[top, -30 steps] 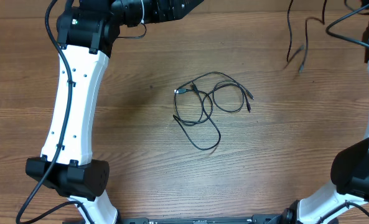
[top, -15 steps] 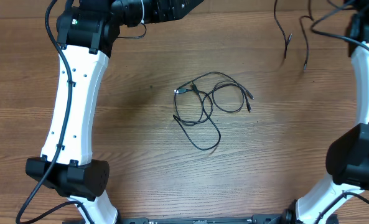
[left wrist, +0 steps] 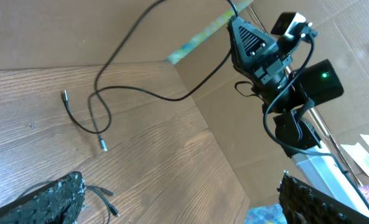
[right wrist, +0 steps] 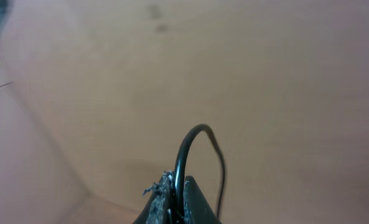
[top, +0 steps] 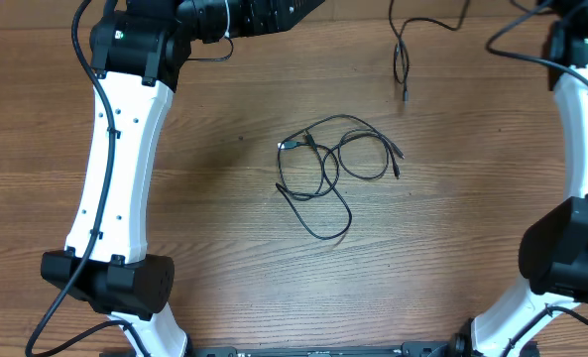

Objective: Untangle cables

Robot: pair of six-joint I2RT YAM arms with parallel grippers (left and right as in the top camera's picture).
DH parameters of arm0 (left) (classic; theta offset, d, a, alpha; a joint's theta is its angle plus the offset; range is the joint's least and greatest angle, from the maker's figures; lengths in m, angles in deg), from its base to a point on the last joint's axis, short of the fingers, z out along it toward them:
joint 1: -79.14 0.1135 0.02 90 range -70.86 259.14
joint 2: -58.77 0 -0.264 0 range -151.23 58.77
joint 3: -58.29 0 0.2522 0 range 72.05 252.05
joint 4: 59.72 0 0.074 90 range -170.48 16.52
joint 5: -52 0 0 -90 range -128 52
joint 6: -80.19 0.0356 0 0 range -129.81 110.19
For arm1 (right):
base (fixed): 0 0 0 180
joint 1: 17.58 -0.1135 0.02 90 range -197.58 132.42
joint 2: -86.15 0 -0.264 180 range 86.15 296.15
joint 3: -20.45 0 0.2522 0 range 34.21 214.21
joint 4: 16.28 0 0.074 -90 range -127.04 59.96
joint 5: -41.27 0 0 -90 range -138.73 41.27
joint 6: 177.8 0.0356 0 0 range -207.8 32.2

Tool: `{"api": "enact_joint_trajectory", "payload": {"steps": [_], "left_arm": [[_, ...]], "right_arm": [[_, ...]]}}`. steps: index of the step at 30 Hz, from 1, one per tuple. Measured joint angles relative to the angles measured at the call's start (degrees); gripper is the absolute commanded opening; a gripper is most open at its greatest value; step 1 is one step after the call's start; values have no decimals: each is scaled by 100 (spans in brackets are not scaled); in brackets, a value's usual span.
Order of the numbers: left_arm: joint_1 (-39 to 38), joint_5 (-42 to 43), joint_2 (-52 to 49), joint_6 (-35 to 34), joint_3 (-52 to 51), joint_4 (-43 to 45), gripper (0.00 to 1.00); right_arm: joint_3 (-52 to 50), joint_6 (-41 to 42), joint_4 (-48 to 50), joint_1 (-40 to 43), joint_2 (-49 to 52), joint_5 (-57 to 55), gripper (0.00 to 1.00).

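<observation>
A loose knot of black cables (top: 328, 171) lies mid-table on the wood-grain table (top: 472, 218), well apart from a single cable (top: 403, 61) trailing near the far edge, pinched in the clenched right gripper (right wrist: 175, 198). The left gripper (left wrist: 178, 200) gapes wide, brown cardboard walls (left wrist: 41, 31) beyond.

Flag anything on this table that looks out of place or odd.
One cable sits apart from the rest, trailing from the shut right gripper over the far edge of the table, its plug ends loose. The other cables lie in a tangled, overlapping loop at the centre. Nothing looks damaged.
</observation>
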Motion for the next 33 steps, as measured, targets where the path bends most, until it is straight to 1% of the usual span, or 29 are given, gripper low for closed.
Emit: {"api": "enact_joint_trajectory", "payload": {"steps": [7, 16, 19, 26, 33], "left_arm": [[0, 0, 0, 0, 0, 2, 100], [0, 0, 0, 0, 0, 2, 100], [0, 0, 0, 0, 0, 0, 100], [0, 0, 0, 0, 0, 2, 100], [0, 0, 0, 0, 0, 2, 100]], "right_arm": [[0, -494, -629, 728, 166, -568, 4], [0, -664, -780, 1434, 1342, -833, 4], [0, -645, -826, 1598, 1578, -855, 4], [0, -442, -363, 1843, 1617, -498, 4], [0, -15, -46, 1676, 1617, -59, 4]]}}
